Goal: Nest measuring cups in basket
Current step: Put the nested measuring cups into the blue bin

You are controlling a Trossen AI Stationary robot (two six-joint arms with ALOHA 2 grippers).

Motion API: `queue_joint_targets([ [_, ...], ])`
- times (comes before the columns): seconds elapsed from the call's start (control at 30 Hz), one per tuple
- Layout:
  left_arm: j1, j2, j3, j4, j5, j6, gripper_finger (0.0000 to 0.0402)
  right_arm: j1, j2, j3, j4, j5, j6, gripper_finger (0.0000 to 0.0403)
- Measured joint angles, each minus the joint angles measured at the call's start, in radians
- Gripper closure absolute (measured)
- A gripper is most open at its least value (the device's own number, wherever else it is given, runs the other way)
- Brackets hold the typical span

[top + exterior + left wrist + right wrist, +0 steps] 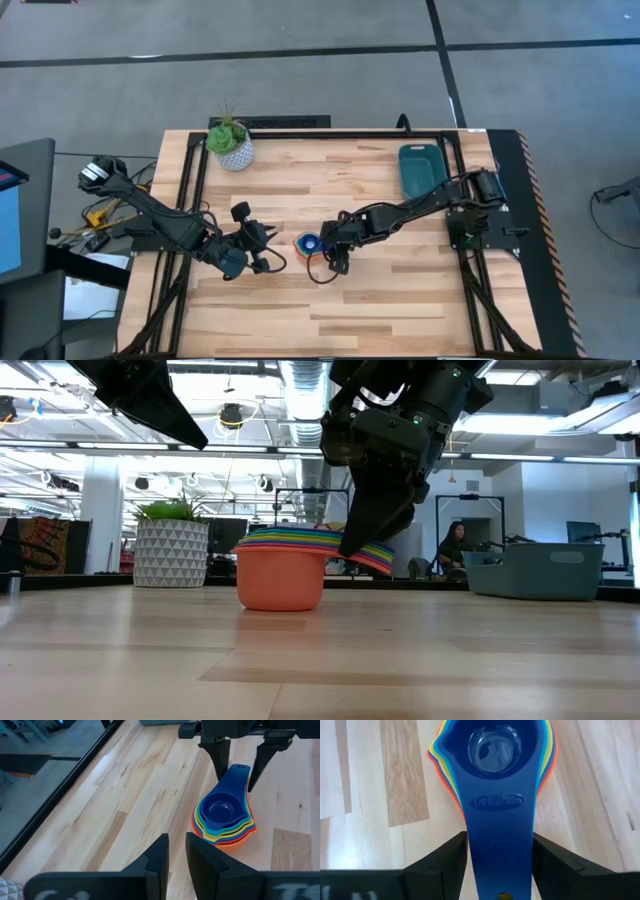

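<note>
Measuring cups (308, 243) sit nested in one stack mid-worktop (400, 300), well apart from basket (418, 168). Right claw (239, 767) straddles stack's handles, fingers (440, 865) just beside them, contact unclear. Left claw (176, 851) waits near stack, fingers narrowly apart, holding nothing.

Inner measuring cups (222, 820) mostly hidden; right fingers' (440, 865) contact unclear

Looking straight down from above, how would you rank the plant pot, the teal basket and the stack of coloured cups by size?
Largest to smallest in the high view:
1. The basket
2. The plant pot, close behind the basket
3. The stack of measuring cups, clearly smallest, though the right arm partly covers its handles.
</note>
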Motion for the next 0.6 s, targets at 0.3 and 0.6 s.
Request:
queue_joint_targets([
  [0.3,0.004,0.000,0.000,0.000,-0.001,0.005,0.0347,-0.018,0.021,0.000,0.003,-0.036,-0.031,0.0200],
  [0.6,0.004,0.000,0.000,0.000,-0.001,0.003,0.0347,-0.025,0.021,0.000,0.002,-0.043,-0.044,0.0229],
])
